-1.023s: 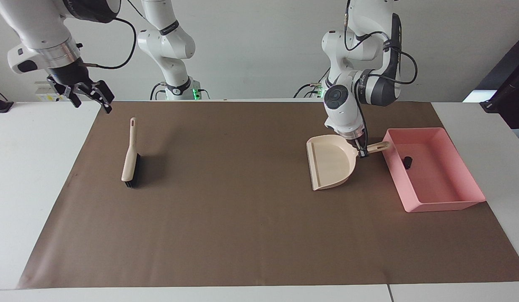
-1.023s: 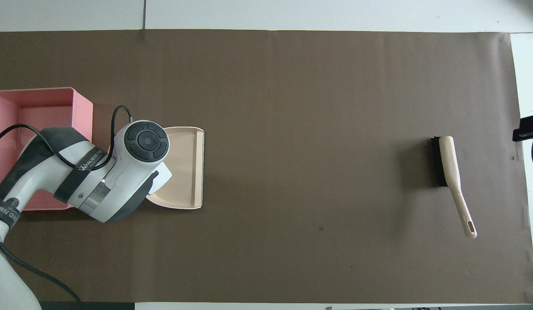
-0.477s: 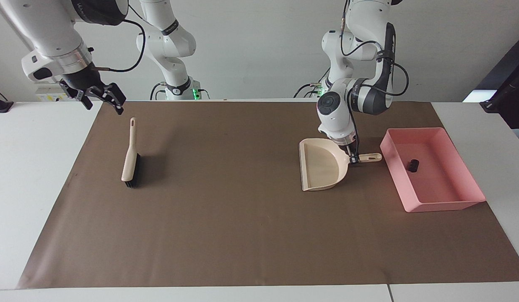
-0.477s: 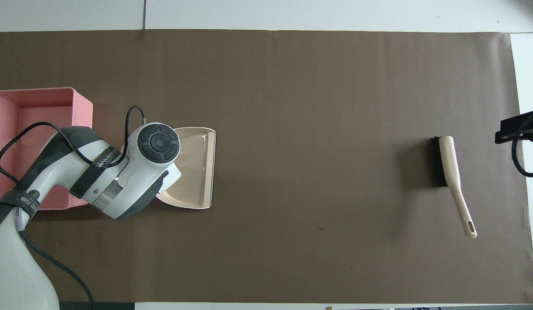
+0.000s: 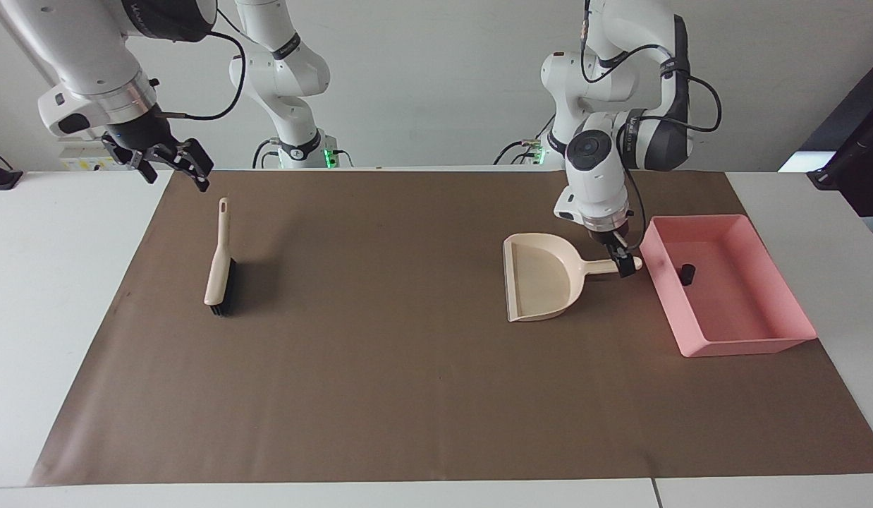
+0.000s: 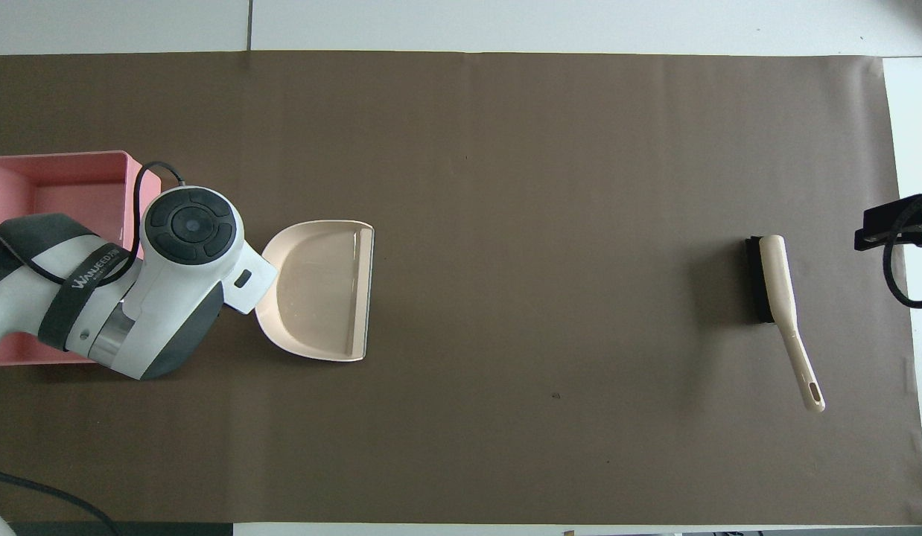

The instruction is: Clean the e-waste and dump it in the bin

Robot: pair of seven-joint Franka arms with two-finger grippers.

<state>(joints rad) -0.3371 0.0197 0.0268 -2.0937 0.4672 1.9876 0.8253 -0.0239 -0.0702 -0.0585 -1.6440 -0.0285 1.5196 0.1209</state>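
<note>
The pink bin (image 5: 747,346) stands at the left arm's end of the table, and a small black block (image 5: 687,272) of e-waste lies in it. The white piece is not in view. The beige dustpan (image 5: 541,286) lies flat on the brown mat beside the bin, its handle pointing at the bin. My left gripper (image 5: 624,262) is above the tip of that handle, close to the bin's wall. In the overhead view the left arm hides it, next to the dustpan (image 6: 319,294) and the bin (image 6: 59,160). My right gripper (image 5: 170,164) is open and empty, raised over the mat's corner near the brush.
The beige brush (image 5: 218,271) with black bristles lies on the mat toward the right arm's end; it also shows in the overhead view (image 6: 777,298). The brown mat (image 5: 408,381) covers most of the white table.
The left gripper set the dustpan flat, a little toward the table's middle, then let go and rose over the handle's tip by the bin. The right gripper moved slightly toward the brush.
</note>
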